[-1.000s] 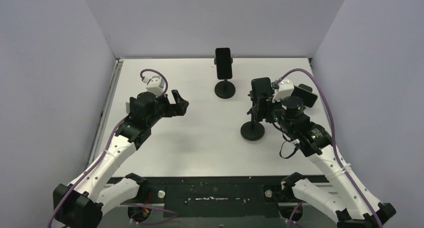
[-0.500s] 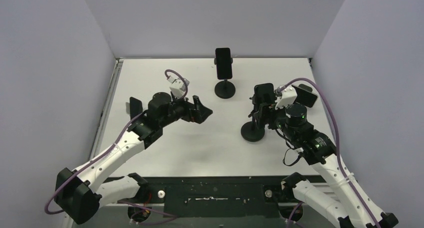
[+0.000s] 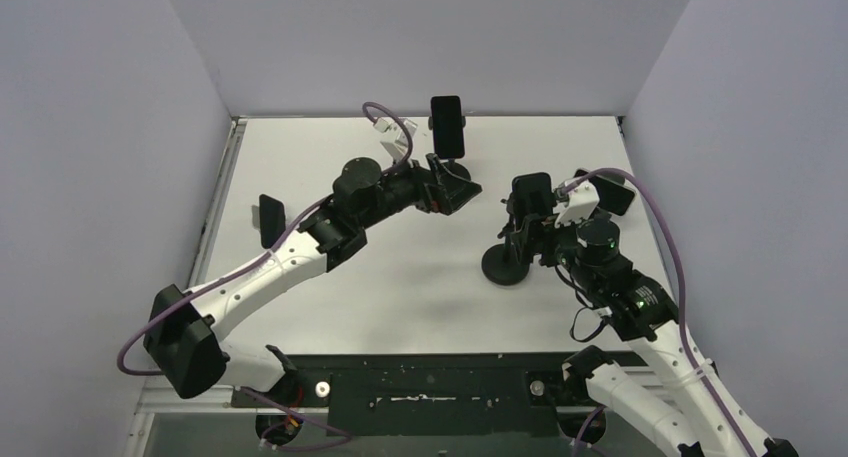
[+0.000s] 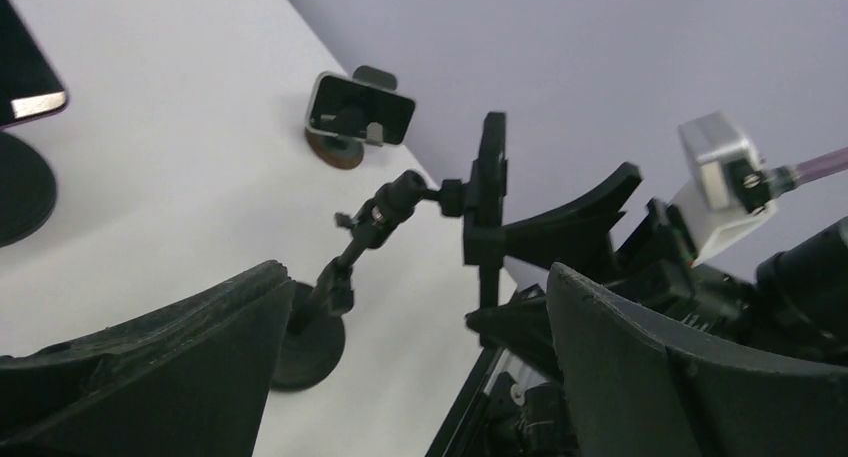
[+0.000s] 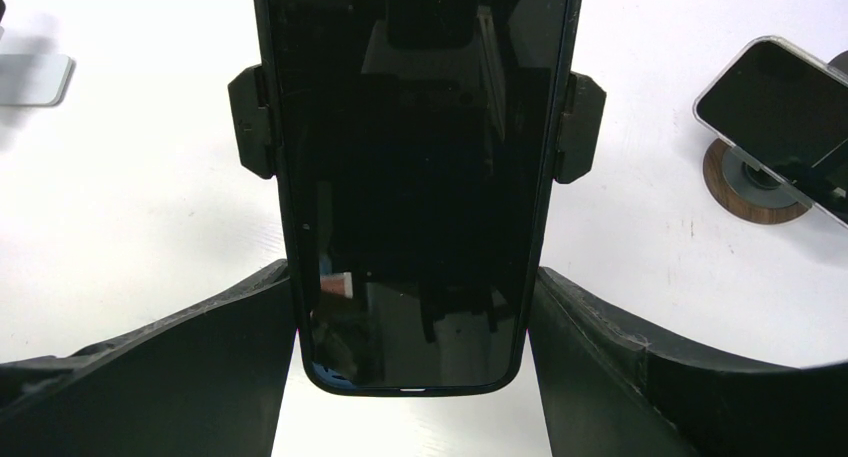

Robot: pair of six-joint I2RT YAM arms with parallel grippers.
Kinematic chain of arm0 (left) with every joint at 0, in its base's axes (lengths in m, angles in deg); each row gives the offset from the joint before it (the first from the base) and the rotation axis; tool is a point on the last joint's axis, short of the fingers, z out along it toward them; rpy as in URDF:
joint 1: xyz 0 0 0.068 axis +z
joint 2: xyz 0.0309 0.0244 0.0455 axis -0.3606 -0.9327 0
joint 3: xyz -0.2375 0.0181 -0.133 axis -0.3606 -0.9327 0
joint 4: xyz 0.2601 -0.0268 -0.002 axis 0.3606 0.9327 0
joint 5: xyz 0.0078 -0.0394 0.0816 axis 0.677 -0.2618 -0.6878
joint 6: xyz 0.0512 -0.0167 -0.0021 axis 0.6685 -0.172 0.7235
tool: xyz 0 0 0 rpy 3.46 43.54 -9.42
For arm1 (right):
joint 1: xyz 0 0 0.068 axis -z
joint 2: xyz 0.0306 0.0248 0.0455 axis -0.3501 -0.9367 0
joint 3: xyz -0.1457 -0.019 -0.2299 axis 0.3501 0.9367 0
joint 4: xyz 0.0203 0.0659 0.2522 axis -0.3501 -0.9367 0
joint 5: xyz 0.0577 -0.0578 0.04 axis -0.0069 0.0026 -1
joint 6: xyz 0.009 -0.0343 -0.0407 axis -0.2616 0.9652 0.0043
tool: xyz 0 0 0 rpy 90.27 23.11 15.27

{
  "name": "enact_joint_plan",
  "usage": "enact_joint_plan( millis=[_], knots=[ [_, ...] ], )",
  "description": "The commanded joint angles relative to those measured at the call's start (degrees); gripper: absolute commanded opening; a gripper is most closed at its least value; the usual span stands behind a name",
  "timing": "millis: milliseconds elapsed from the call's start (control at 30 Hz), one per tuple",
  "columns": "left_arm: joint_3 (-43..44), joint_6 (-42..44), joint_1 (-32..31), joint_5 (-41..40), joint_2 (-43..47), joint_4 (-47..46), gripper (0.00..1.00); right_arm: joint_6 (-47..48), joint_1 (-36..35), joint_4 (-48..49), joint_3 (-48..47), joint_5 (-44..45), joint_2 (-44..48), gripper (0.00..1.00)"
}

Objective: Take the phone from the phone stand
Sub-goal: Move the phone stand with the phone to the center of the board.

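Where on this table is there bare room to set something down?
Bare table in front, between the left arm and the near stand; also the back-left corner. Crowded toward the back and right: two more stands, the right gripper closed on the phone.

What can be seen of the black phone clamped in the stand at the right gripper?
The glossy black rectangular phone stands upright, its dark screen showing faint reflections. The black plastic stand's two side clamps pinch its long edges midway. The right gripper sits closed against both edges near its rounded lower end.
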State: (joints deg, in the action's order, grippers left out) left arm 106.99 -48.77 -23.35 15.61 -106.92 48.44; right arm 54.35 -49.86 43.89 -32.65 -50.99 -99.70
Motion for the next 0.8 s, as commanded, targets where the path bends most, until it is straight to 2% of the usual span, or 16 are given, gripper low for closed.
enact_joint_plan(
  millis=[0,400,767],
  knots=[
    [6.7,-2.7,-2.3,0.0,-3.8,-6.5,0.97,-1.2,-0.6,2.8,0.7,-1.0,1.8,0.59],
    [19.3,-2.7,-6.9,-1.8,-14.2,0.3,0.89,-1.2,-0.7,2.7,1.8,0.2,3.0,0.60],
    [27.4,0.3,-9.5,-2.1,-21.6,7.0,0.69,-1.0,-0.7,2.6,1.6,0.2,3.5,0.60]
  ],
)
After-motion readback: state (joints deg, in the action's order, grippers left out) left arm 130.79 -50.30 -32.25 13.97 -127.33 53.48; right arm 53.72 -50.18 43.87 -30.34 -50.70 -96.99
